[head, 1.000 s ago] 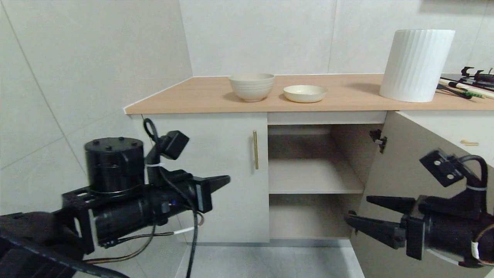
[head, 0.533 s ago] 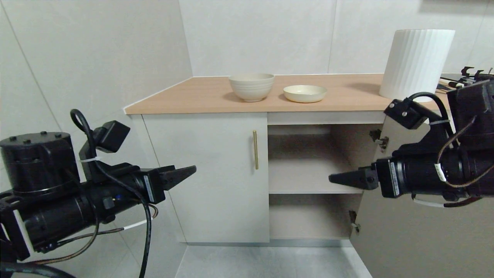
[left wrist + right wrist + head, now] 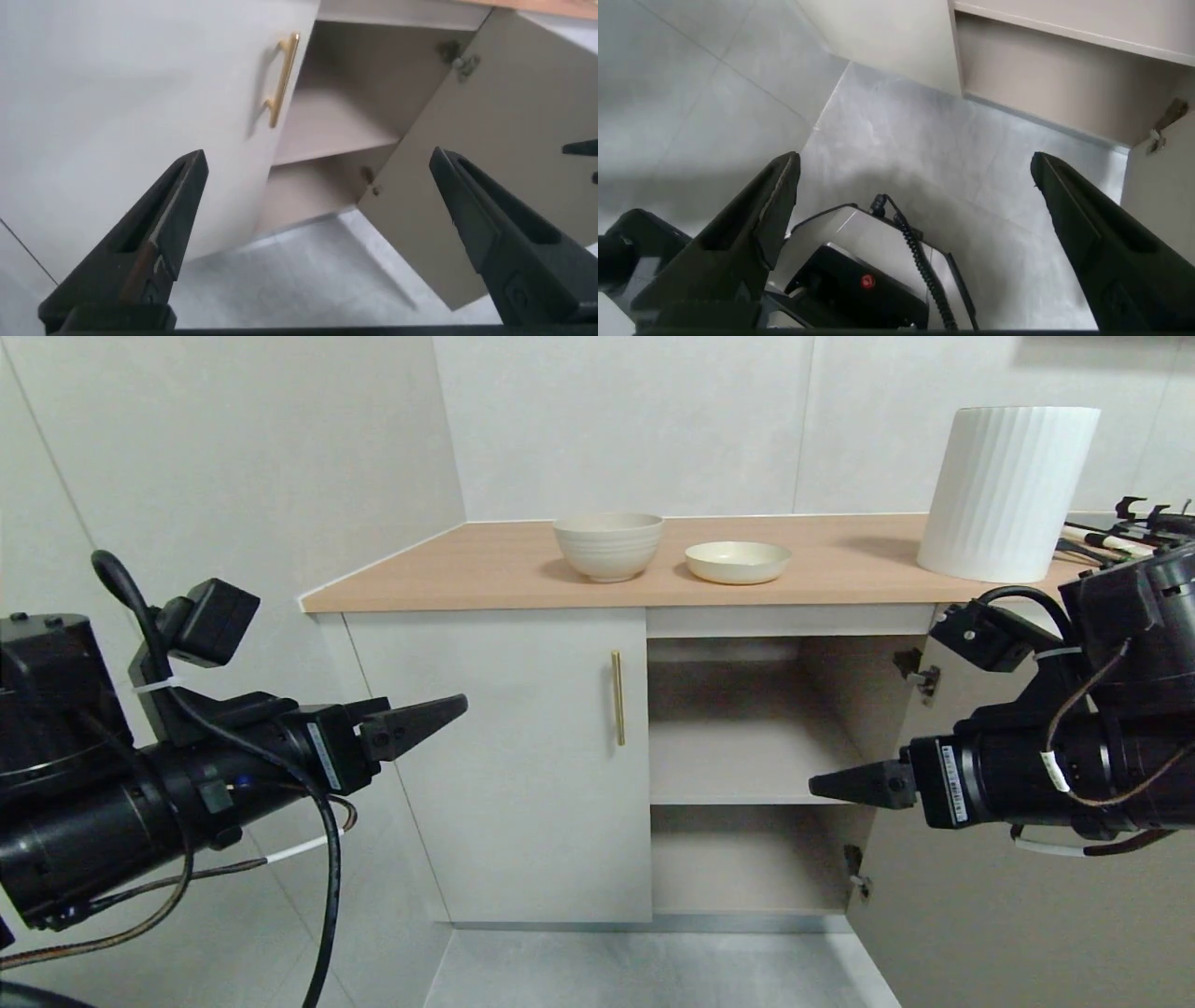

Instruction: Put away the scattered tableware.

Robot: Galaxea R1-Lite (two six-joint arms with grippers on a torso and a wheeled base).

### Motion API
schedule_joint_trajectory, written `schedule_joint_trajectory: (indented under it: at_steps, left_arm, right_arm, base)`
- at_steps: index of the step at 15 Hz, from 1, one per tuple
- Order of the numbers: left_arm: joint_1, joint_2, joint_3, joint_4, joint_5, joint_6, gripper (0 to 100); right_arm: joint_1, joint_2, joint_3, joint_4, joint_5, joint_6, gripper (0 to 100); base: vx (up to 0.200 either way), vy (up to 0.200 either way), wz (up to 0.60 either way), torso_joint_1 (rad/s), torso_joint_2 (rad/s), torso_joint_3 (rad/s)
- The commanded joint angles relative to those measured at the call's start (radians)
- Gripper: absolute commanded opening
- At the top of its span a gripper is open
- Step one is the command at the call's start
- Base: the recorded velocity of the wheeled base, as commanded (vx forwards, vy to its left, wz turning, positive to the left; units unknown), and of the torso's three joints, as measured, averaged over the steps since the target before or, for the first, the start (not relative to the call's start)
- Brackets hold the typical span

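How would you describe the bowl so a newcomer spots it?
Start at the wooden countertop. Two cream dishes sit near its middle; the bowl is the one above the closed cabinet door. It is deep and ribbed, unlike the shallow plate beside it.

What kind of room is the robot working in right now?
Probably a kitchen: a wood-look countertop against tiled walls holds a bowl and a shallow dish, with a cabinet underneath, one door open.

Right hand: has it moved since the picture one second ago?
Yes. The right hand has risen from below the cabinet shelf to about level with its front edge.
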Motion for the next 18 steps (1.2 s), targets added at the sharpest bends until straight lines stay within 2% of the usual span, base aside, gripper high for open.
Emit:
schedule_joint_trajectory:
  at_steps: [1,5,6,18]
  left_arm:
    - [0.0,-0.009,-0.007,0.01,-0.001,0.001,100]
    - [0.024,-0.032,-0.063,0.148,-0.007,-0.001,100]
    - [0.03,-0.034,-0.069,0.159,-0.009,-0.001,100]
    - [0.038,-0.034,-0.067,0.159,-0.011,-0.001,100]
  right_arm:
    - [-0.005,-0.008,0.004,-0.001,0.003,0.001,100]
    - [-0.005,-0.01,0.038,-0.02,0.0,-0.019,100]
    - [-0.005,-0.01,0.039,-0.024,0.0,-0.025,100]
    - [-0.005,-0.014,0.047,-0.024,-0.001,-0.058,100]
  base:
    - [0.0,0.0,0.0,0.0,0.0,0.0]
    - [0.0,0.0,0.0,0.0,0.0,0.0]
    - [0.2,0.0,0.0,0.002,0.0,0.007]
    - [0.2,0.0,0.0,0.002,0.0,0.007]
